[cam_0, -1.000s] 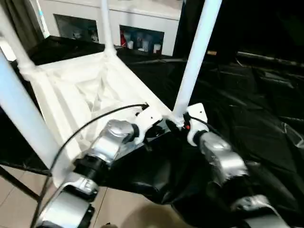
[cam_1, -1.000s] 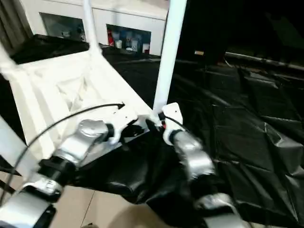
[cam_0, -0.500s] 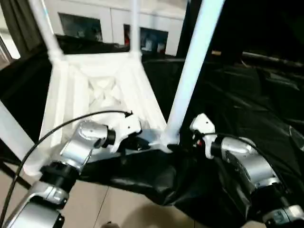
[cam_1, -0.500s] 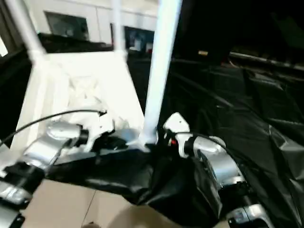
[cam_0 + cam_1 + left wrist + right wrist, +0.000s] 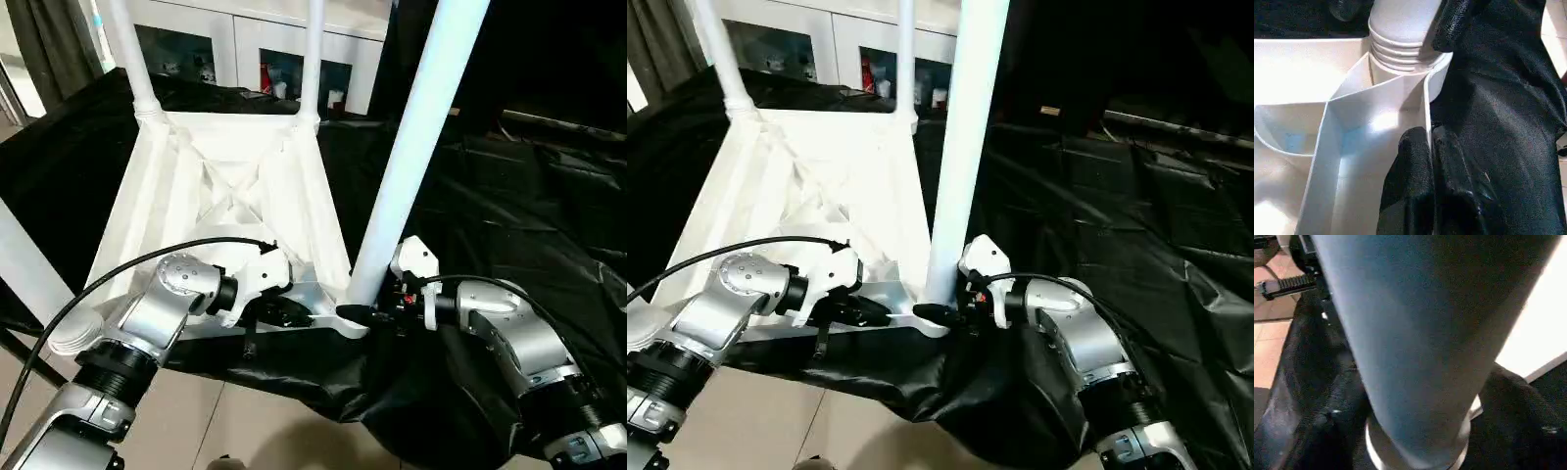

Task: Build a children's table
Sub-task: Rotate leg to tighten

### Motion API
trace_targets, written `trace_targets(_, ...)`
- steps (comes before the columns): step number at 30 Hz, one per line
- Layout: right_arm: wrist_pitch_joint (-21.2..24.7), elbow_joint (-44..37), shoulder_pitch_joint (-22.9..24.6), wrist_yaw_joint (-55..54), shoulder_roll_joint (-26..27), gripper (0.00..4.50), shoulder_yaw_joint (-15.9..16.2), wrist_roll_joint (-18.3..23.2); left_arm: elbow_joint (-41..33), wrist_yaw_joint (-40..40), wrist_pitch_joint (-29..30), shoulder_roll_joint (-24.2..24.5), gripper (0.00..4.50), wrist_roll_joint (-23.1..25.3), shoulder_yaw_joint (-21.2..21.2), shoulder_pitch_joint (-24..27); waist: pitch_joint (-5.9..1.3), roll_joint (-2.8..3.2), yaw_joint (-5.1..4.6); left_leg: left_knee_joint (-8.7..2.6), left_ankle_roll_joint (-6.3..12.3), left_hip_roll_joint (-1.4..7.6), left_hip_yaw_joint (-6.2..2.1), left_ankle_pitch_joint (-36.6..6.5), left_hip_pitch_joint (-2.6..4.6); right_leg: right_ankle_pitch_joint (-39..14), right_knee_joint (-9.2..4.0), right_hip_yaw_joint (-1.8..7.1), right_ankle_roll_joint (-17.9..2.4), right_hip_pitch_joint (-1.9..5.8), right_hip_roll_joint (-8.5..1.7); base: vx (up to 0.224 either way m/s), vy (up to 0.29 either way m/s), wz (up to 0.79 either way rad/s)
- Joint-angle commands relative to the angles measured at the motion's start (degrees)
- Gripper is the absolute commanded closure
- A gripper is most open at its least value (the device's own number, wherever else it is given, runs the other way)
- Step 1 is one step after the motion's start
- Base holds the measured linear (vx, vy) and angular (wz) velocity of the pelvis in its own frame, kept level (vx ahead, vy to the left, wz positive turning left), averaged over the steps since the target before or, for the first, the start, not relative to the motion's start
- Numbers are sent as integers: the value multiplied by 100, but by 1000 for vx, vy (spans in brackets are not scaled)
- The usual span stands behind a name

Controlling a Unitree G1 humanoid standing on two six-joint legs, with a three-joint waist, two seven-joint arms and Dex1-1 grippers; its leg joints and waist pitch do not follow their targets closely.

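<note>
The children's table lies upside down on black sheeting, its white ribbed underside (image 5: 225,196) facing up. White legs stand in the corner sockets: the near right leg (image 5: 411,147), two far ones (image 5: 132,59) (image 5: 313,59) and a near left one (image 5: 24,264). My left gripper (image 5: 1429,134) is shut on the thin rim wall of the top's near edge, just left of the near right socket (image 5: 1400,58). My right gripper (image 5: 377,311) sits at the base of the near right leg (image 5: 1415,347), reaching round it from the right.
Black plastic sheeting (image 5: 509,196) covers the work surface and hangs over its near edge. A white cabinet with glass doors (image 5: 245,39) stands behind. Tiled floor (image 5: 245,421) shows below. A black cable (image 5: 147,264) arcs over my left forearm.
The table has turned, its far end moving to the right. Both grippers stay at the near edge by the near right leg, with the left still pinching the rim.
</note>
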Motion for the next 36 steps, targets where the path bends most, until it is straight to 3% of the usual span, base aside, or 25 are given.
trace_targets(1, 7, 25, 55, 52, -105, 140, 35, -32, 17, -239, 23, -54, 450, 112, -385, 125, -272, 15, -26, -331, 240, 63, 85, -720, 43, 290, -304, 110, -1239, 222, -230, 0, 0, 0)
trace_targets(3, -37, 39, 76, 66, -138, 160, 54, -92, 40, -230, 18, -50, 450, 126, -388, 117, -275, 12, -27, -323, 255, 57, 85, -674, 39, 353, -296, 108, -1240, 222, -225, 0, 0, 0)
trace_targets(9, -30, 105, 79, 19, -172, 160, 54, -168, 74, -204, 5, -43, 450, 137, -398, 112, -278, 6, -28, -318, 263, 56, 85, -657, 43, 371, -291, 106, -1257, 224, -221, 0, 0, 0)
trace_targets(13, 179, 146, 43, 72, -170, 124, 3, -39, 82, -185, 22, -50, 450, 136, -404, 100, -276, 1, -25, -317, 274, 56, 85, -671, 41, 354, -292, 107, -1266, 225, -224, 0, 0, 0)
trace_targets(16, 25, 163, 57, -18, -188, 94, 51, -153, 74, -178, 33, -56, 450, 136, -404, 101, -283, 1, -24, -309, 269, 53, 86, -636, 40, 388, -285, 105, -1275, 227, -224, 0, 0, 0)
trace_targets(27, 51, 182, 70, -12, -164, 94, 53, -123, 104, -171, 26, -57, 450, 150, -392, 87, -279, -1, -25, -303, 294, 52, 84, -615, 39, 432, -278, 104, -1297, 231, -222, 0, 0, 0)
trace_targets(36, 99, 195, 35, 49, -76, 163, 41, -54, 95, -166, 39, -35, 450, 145, -371, 99, -278, -12, -25, -303, 302, 55, 84, -622, 41, 380, -278, 102, -1302, 230, -225, 0, 0, 0)
